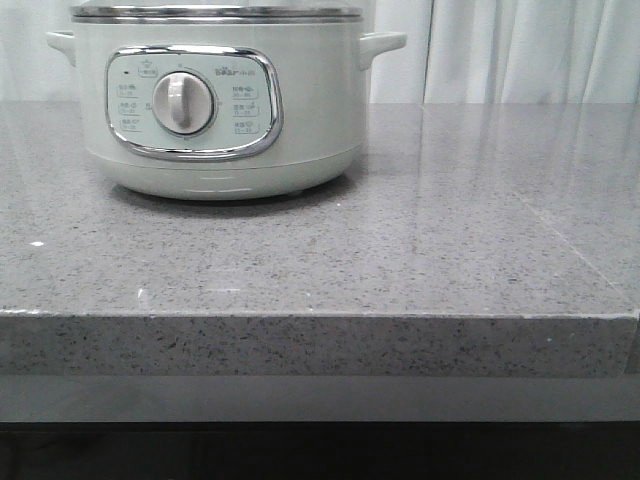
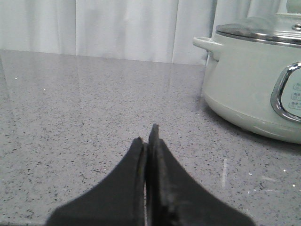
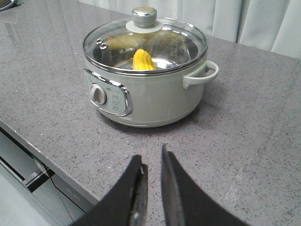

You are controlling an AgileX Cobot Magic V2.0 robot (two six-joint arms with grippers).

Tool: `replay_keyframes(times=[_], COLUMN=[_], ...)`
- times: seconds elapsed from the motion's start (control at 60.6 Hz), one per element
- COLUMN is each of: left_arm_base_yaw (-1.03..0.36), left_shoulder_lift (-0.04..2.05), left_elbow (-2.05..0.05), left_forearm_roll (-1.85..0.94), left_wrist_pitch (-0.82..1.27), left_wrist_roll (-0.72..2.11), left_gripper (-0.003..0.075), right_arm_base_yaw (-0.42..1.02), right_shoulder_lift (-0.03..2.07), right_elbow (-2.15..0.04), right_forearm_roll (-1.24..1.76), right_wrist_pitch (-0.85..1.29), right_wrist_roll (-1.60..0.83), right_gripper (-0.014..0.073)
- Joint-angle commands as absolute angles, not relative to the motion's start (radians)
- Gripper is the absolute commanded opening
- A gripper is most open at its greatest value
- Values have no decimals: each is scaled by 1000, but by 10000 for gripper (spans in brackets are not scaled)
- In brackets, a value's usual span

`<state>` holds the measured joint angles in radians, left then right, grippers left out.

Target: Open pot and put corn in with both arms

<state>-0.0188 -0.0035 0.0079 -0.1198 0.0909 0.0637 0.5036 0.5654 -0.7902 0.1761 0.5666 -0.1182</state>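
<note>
The pale grey-green pot (image 1: pixel 220 150) stands at the back left of the grey stone table. It also shows in the left wrist view (image 2: pixel 249 89) and the right wrist view (image 3: pixel 150 101). Its glass lid (image 3: pixel 178 47) with a metal knob (image 3: pixel 144 16) sits closed on the rim. The yellow corn (image 3: pixel 143 60) lies inside the pot, seen through the lid. My left gripper (image 2: pixel 146 134) is shut and empty, low over the table to the pot's left. My right gripper (image 3: pixel 151 157) is open by a narrow gap and empty, in front of the pot. Neither gripper shows in the front view.
The table's front edge (image 1: pixel 320 315) runs across the front view and drops off near my right gripper (image 3: pixel 47 160). White curtains (image 1: pixel 520 50) hang behind the table. A metal object (image 3: pixel 7 4) shows at the far corner in the right wrist view.
</note>
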Motion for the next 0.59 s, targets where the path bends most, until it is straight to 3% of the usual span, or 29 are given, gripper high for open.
replay_keyframes(times=[0.0, 0.313, 0.577], left_arm_base_yaw=[-19, -19, -19], left_shoulder_lift=[-21, -21, -21], left_elbow=[9, 9, 9], left_forearm_roll=[-132, -132, -132], left_wrist_pitch=[17, 17, 17], left_wrist_roll=[63, 63, 63], left_gripper=[-20, -20, -20], right_arm_base_yaw=[503, 500, 276], right_shoulder_lift=[568, 539, 332], right_elbow=[-814, -772, -520], right_forearm_roll=[180, 137, 126], right_wrist_pitch=[487, 391, 130], right_wrist_roll=[-121, -121, -121], right_gripper=[109, 108, 108])
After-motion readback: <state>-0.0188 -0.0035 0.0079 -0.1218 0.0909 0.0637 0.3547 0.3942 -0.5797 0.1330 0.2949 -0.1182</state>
